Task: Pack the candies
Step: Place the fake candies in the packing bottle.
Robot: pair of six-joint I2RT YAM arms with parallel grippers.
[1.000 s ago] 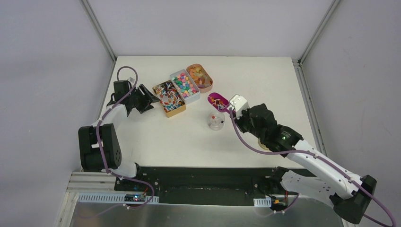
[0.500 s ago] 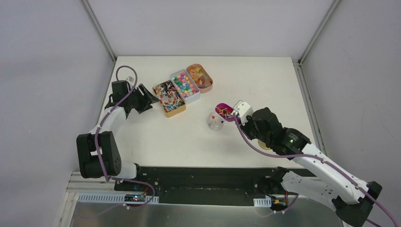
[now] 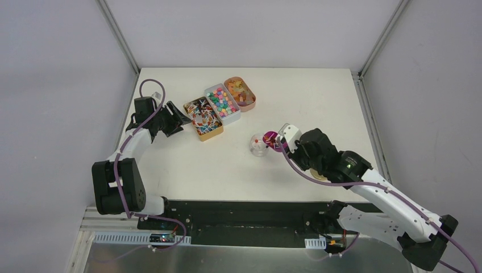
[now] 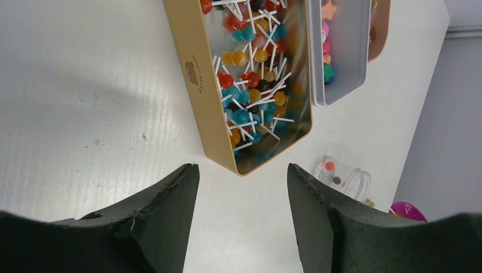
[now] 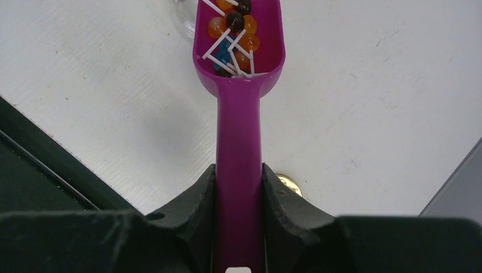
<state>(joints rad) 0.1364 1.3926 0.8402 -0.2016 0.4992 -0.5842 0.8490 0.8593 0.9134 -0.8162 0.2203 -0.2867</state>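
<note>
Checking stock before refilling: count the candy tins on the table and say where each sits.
3, side by side in a slanted row: the gold tin leftmost, the grey tin in the middle, the copper tin rightmost and farthest back. None looks hidden.

From my screen the table (image 3: 227,170) reads plain white. The gold tin (image 4: 196,79) has a small dark print on its side wall. The candies (image 4: 253,96) in it are red, orange, yellow, teal and dark brown balls on white sticks. To its right, the grey tin (image 4: 348,57) shows pink, green and orange sweets, and the copper tin (image 3: 250,107) beyond holds orange and yellow pieces. The scoop (image 5: 239,165) is solid magenta, with orange, dark brown and blue balls and white sticks in its bowl. The jar (image 3: 259,146) is clear. The left gripper (image 4: 241,182) and right gripper (image 5: 239,187) are matt black, the cables (image 3: 152,81) purple and the small disc (image 5: 289,183) gold.
</note>
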